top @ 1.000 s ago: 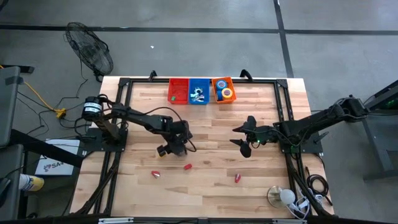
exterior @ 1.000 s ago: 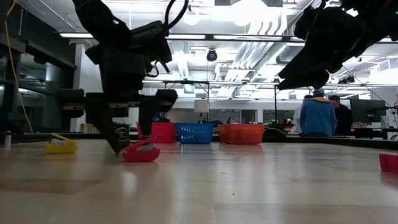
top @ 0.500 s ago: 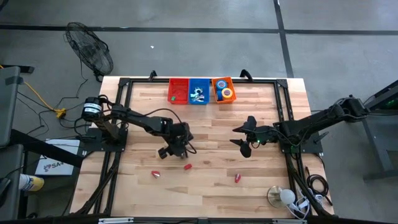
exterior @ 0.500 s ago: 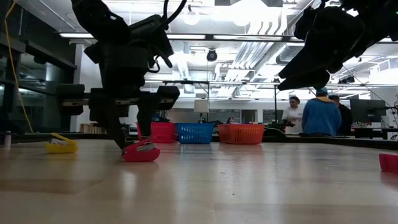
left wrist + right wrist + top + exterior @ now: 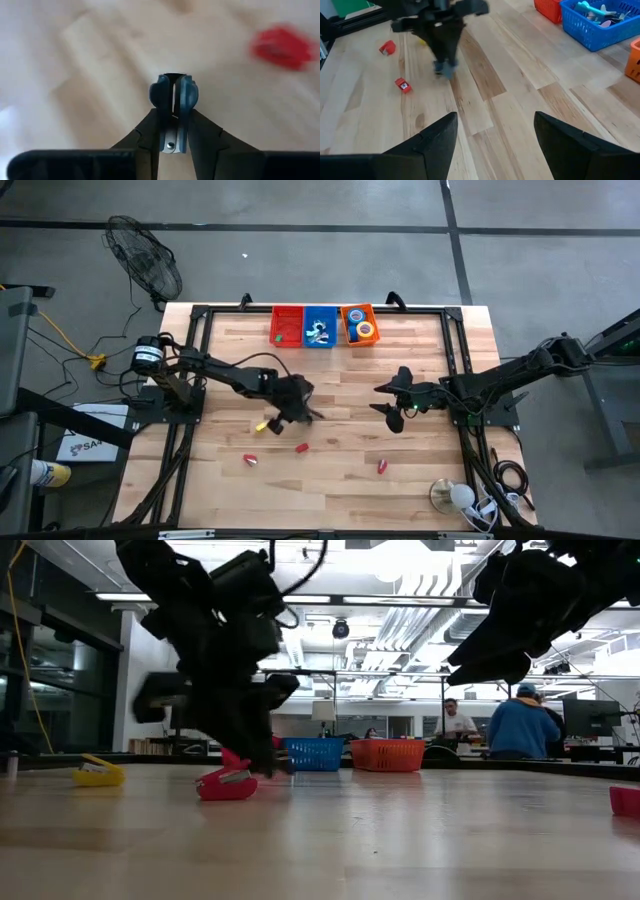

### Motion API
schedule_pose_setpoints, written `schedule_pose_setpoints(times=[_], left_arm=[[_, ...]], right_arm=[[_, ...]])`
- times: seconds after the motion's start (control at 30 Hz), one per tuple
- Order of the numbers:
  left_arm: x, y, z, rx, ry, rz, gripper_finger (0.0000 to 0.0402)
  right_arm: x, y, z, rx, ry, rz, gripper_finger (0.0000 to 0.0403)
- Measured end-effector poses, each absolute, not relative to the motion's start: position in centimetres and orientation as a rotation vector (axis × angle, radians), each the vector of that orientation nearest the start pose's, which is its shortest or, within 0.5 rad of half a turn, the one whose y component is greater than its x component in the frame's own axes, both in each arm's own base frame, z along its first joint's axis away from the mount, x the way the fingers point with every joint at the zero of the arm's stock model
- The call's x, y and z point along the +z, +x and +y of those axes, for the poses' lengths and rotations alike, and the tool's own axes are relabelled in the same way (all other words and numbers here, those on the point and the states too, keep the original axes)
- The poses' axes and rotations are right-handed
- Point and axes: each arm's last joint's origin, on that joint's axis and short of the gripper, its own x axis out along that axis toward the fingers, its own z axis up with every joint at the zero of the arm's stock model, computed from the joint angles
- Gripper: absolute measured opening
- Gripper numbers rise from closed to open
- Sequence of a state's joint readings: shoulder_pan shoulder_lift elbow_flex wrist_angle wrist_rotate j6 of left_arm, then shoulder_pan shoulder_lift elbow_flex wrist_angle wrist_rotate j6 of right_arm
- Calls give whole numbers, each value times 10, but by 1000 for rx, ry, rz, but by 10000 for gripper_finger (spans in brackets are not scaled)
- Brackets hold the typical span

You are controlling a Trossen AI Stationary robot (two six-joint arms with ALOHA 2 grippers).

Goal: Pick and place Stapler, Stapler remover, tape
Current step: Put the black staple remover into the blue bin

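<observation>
My left gripper (image 5: 297, 408) hangs over the table's middle, shut on a small blue staple remover (image 5: 174, 92), which also shows in the right wrist view (image 5: 445, 68). A yellow stapler (image 5: 263, 423) lies on the wood just left of it. Red staplers lie nearer the front (image 5: 250, 460), (image 5: 300, 448), (image 5: 382, 466). Tape rolls (image 5: 365, 329) sit in the orange bin (image 5: 348, 332). My right gripper (image 5: 395, 408) waits open at the right, its fingers wide apart with nothing between them (image 5: 495, 135). My left gripper pinches the blue staple remover between its two fingers, which come from above and point down at a slant. The remover's rounded blue end (image 5: 181, 90) sticks out past the fingertips and its metal part (image 5: 171, 144) lies back between them. Whether it is clear of the wood I cannot tell.
A red bin (image 5: 286, 326), a blue bin (image 5: 320, 326) with several small tools and the orange bin stand in a row at the far edge. A black frame (image 5: 455, 350) runs round the table. People stand in the room behind (image 5: 510, 725).
My left gripper has shut on the blue staple remover, tipped over, and gone a little toward the table's right and far edges. The yellow stapler that it stood over now shows beside it, unmoved. The right arm has kept still.
</observation>
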State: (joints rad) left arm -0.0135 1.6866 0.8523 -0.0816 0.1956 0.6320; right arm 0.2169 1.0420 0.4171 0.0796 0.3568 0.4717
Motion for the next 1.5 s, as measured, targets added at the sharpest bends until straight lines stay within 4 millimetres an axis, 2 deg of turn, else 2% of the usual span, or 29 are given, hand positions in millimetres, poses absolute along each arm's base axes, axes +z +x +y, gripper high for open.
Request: schedule_pose_setpoints(times=[0.2,0.4,0.53,0.73,0.93,1.1,1.23,1.5], left_arm=[[165,331,0,-115,630,863,69],[193,347,17,206,709,837,72],[207,352,45,341,677,828,73],[216,346,103,538,535,777,75],[218,329,155,611,307,700,75],[224,320,181,629,194,589,76],[227,317,190,634,184,556,76],[226,317,190,632,185,560,76]], right_arm=[[188,199,33,-288,292,468,254],[188,199,31,-331,269,455,254],[188,199,30,-361,228,449,254],[189,198,28,-409,181,439,254],[189,198,28,-414,176,438,254],[189,198,28,-426,172,434,254],[189,198,28,-438,168,430,254],[189,197,26,-486,145,417,254]])
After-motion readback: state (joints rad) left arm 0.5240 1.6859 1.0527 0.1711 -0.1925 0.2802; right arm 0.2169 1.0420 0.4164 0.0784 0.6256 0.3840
